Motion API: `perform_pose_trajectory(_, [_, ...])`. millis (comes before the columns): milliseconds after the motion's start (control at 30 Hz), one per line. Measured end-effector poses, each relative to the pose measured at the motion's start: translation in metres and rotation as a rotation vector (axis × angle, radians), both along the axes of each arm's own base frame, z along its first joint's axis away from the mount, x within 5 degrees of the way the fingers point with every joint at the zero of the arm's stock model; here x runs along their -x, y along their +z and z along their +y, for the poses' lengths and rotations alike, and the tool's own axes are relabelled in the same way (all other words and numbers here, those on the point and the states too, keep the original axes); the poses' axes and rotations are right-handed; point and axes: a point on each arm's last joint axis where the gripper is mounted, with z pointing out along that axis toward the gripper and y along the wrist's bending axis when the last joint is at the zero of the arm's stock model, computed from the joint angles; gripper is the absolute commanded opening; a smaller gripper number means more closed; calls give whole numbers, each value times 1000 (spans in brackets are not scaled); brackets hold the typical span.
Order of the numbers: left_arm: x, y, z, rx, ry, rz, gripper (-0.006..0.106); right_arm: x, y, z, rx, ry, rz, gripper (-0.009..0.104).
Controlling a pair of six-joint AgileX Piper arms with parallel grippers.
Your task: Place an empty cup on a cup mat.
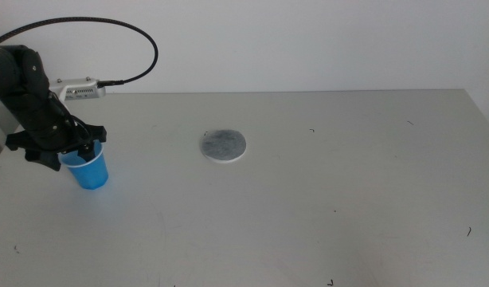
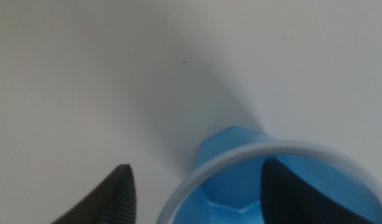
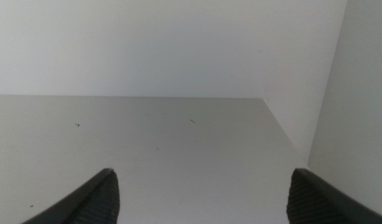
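Observation:
The blue cup stands upright on the table at the far left. It looks empty in the left wrist view. My left gripper is lowered over its rim and open. One jaw is inside the cup and the other outside, with the left wall between them. The outer jaw stands apart from the wall. The grey cup mat with a white edge lies flat near the table's middle, well to the right of the cup. My right gripper is open and empty, out of the middle view.
The light grey table carries only the cup and the mat. A black cable loops above the left arm. A white wall runs behind the table's far edge.

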Motion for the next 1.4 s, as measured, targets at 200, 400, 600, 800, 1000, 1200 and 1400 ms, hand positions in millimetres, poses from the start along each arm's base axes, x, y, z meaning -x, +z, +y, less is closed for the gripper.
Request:
perform_pose_trajectory(200, [0, 0, 0, 1, -9, -2, 10, 0, 0, 0, 0, 0, 0, 94])
perform_pose_trajectory(400, [-2, 9, -5, 8, -18, 1, 0, 0, 0, 0, 0, 0, 0, 94])
perform_pose_trajectory(600, [-15, 41, -32, -7, -87, -51, 0, 0, 0, 0, 0, 0, 0, 94])
perform_pose_trajectory(800, [-23, 72, -81, 16, -152, -158, 0, 0, 0, 0, 0, 0, 0, 94])
perform_pose_trajectory(1000, [-36, 76, -134, 42, -230, -200, 0, 0, 0, 0, 0, 0, 0, 94])
perform_pose_trajectory(1200, [-48, 61, -182, 57, -308, -197, 0, 0, 0, 0, 0, 0, 0, 94])
perform_pose_trajectory(1400, [-54, 38, -208, 66, -332, -172, 0, 0, 0, 0, 0, 0, 0, 94])
